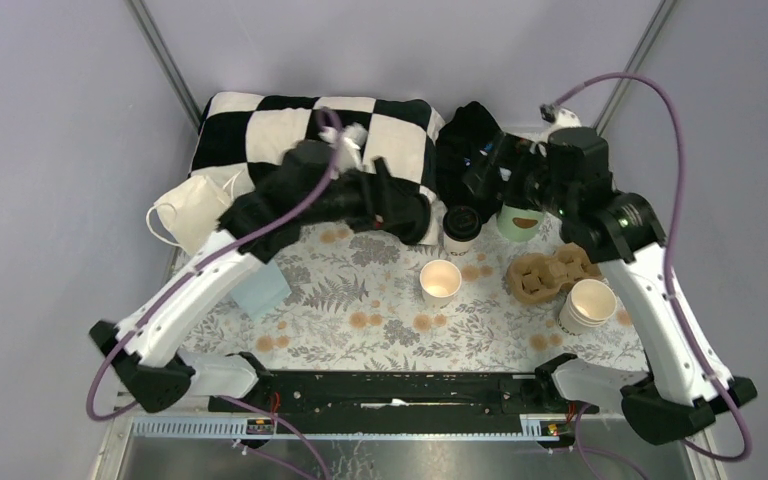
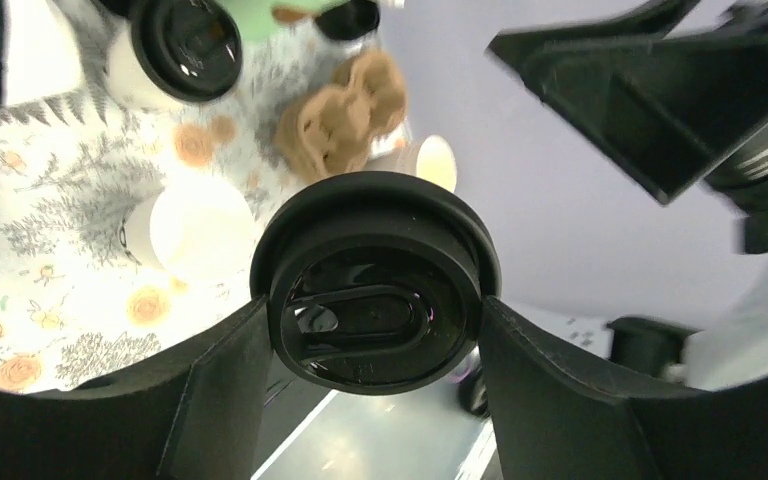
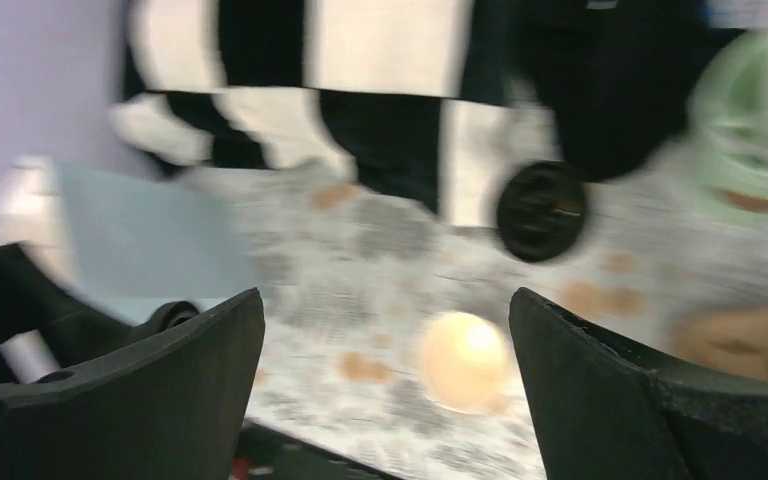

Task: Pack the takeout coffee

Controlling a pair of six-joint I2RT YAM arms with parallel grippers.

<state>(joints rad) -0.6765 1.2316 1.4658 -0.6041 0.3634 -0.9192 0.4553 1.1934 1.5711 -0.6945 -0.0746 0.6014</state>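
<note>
Lid (image 2: 375, 260) clamped inside left end effector (image 2: 375, 310); right end effector (image 3: 385, 300) spread wide, empty

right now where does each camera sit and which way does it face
top external: above and behind the bases, looking down on the table; left arm and right arm show
left wrist: facing across the table; left gripper clamps a black lid
right wrist: blurred, facing the tabletop; open right gripper shows
shared: both wrists see the lidded cup

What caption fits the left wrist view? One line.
Left gripper shut on a black lid, an open white cup and a lidded cup on the floral cloth beyond.
</note>
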